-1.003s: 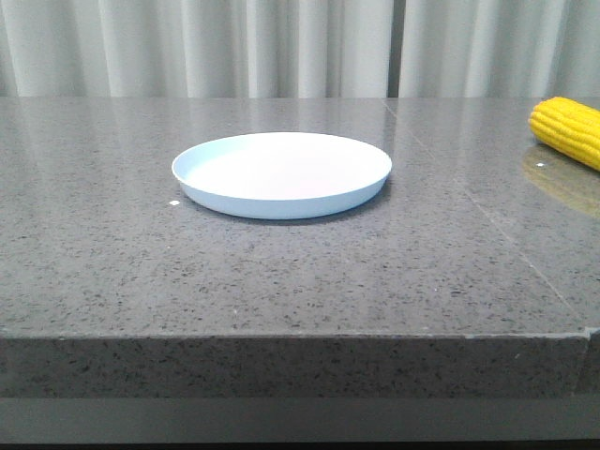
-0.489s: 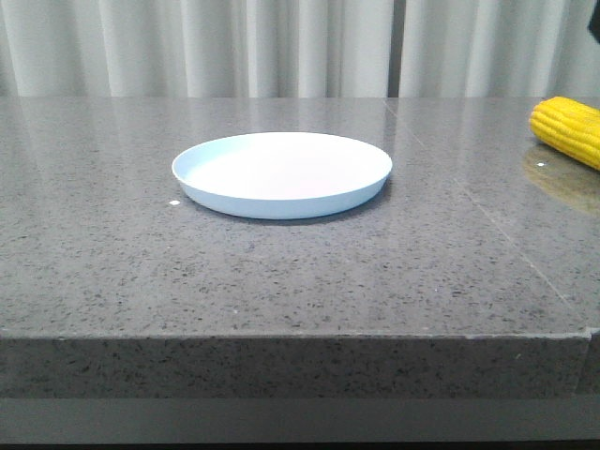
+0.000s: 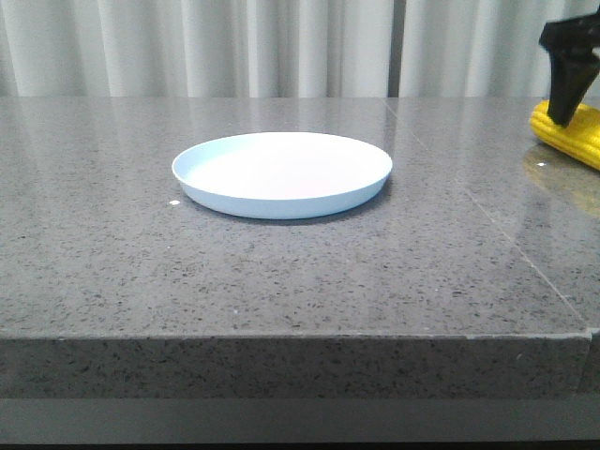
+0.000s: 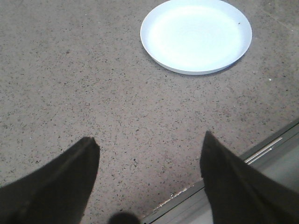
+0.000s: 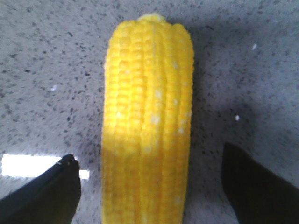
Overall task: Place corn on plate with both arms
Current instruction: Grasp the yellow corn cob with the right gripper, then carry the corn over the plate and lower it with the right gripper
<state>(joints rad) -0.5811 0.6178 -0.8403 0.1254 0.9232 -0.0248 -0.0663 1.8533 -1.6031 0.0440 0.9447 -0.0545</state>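
The pale blue-white plate (image 3: pixel 281 173) lies empty at the middle of the grey stone table; it also shows in the left wrist view (image 4: pixel 196 35). The yellow corn (image 3: pixel 583 141) lies at the far right edge of the front view, partly cut off. My right gripper (image 3: pixel 568 94) hangs just above it. In the right wrist view the corn (image 5: pixel 147 102) lies lengthwise between the spread fingers of the right gripper (image 5: pixel 148 154), which do not touch it. My left gripper (image 4: pixel 149 137) is open and empty over bare table near the front edge, short of the plate; it is out of the front view.
The table's front edge (image 3: pixel 300 336) runs across the front view and shows by the left fingers (image 4: pixel 224 175). A seam (image 3: pixel 487 211) crosses the tabletop right of the plate. White curtains (image 3: pixel 234 47) hang behind the table.
My right gripper has come into the front view from the upper right and dropped down over the corn. The plate and the corn have not moved.
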